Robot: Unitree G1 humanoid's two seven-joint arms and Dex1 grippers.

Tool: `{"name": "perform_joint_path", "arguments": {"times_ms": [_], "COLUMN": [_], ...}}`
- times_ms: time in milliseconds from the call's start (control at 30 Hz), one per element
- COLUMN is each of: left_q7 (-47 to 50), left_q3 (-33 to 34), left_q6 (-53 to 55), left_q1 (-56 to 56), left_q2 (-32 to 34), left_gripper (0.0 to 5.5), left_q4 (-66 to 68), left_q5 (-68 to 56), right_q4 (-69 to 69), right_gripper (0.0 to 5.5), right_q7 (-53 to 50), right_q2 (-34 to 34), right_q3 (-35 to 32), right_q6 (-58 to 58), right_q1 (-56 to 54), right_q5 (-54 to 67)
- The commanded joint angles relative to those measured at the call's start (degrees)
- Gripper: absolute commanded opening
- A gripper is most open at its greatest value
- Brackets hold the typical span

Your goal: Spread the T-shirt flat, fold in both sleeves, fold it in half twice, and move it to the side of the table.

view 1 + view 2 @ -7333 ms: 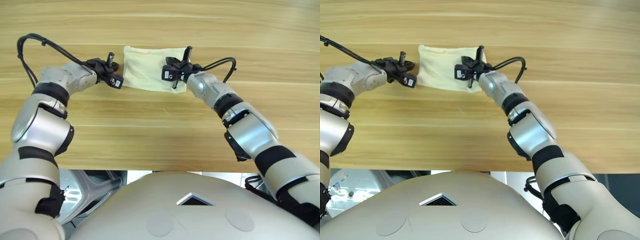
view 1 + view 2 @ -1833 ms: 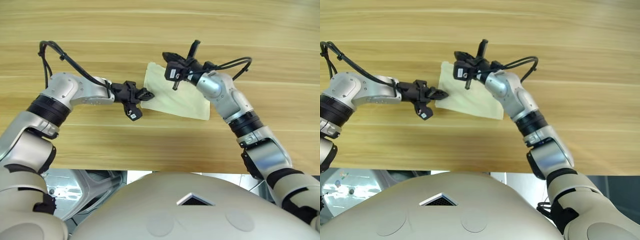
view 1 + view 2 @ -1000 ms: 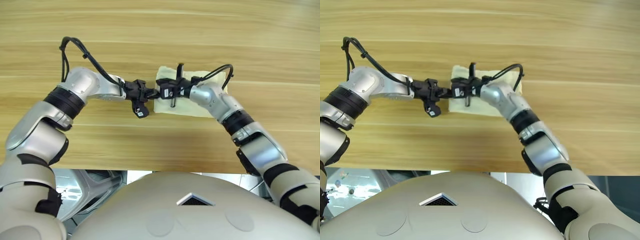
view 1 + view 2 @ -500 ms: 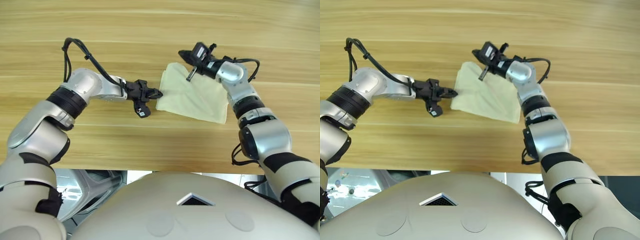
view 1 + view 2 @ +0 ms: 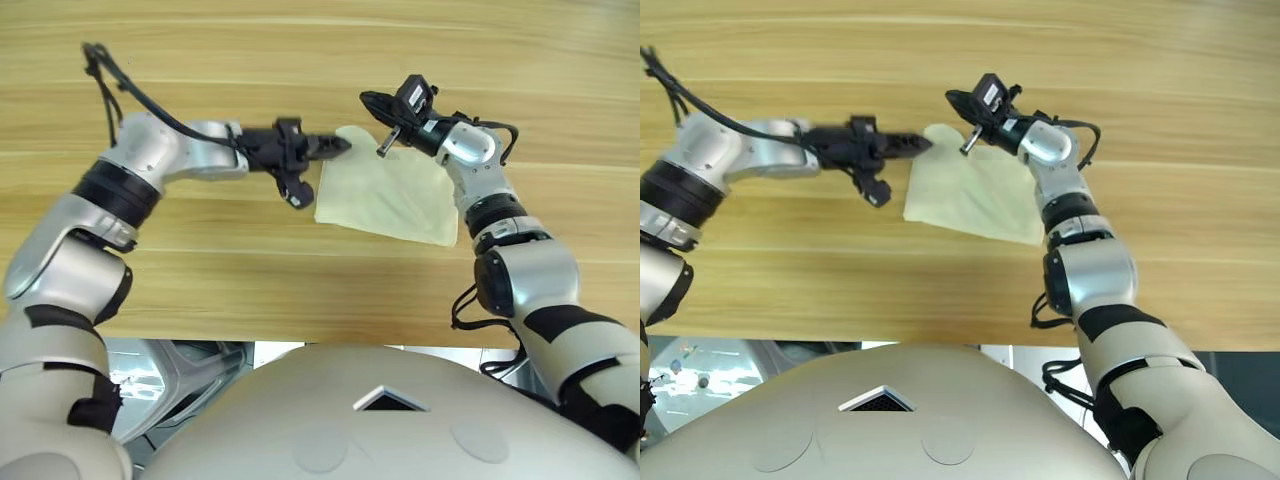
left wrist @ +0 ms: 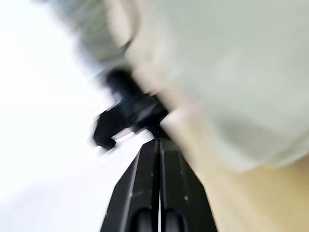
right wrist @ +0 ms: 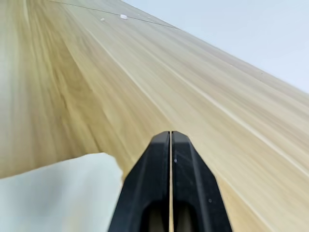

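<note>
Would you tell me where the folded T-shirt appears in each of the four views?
Left eye: T-shirt at centre, slightly right.
Right eye: at centre.
Left wrist: blurred pale cloth beside the left gripper.
Right wrist: pale corner beside the right gripper.
Shared landmark: the wooden table.

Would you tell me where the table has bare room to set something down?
Bare table: the far half, right of the shirt, the near strip. Crowded at the shirt's far corner, by the left end effector and right end effector.
</note>
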Motion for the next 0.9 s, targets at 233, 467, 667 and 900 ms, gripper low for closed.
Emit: {"name": "perform_joint_path", "arguments": {"times_ms": [233, 467, 667, 900], "left_q7": [7.2, 9.32, 11.59, 6.34], "left_q3": [12.59, 12.8, 12.9, 21.14], "left_q6": [-0.15, 0.36, -2.77, -6.52], "left_q1": [2.28, 4.1, 3.7, 6.56], "left_q2": [2.95, 1.32, -2.49, -9.92], "left_gripper": [0.0, 0.0, 0.0, 0.0], "left_q4": [-2.79, 3.01, 17.32, 42.35], "left_q5": [-8.61, -8.39, -13.26, -31.26], "right_q4": [-1.61, 5.66, 11.24, 12.96], "right_gripper": [0.04, 0.04, 0.04, 0.04], "right_q7": [8.24, -2.95, -21.73, -38.63], "right_q2": [-2.19, -4.64, -7.47, -16.05], "right_q3": [3.88, 12.8, 13.16, 4.14], "right_q6": [-7.33, -4.25, 12.41, 24.82], "right_q1": [7.61, 10.38, 9.18, 13.56], "right_q5": [-3.73, -15.88, -17.45, -10.99]}}
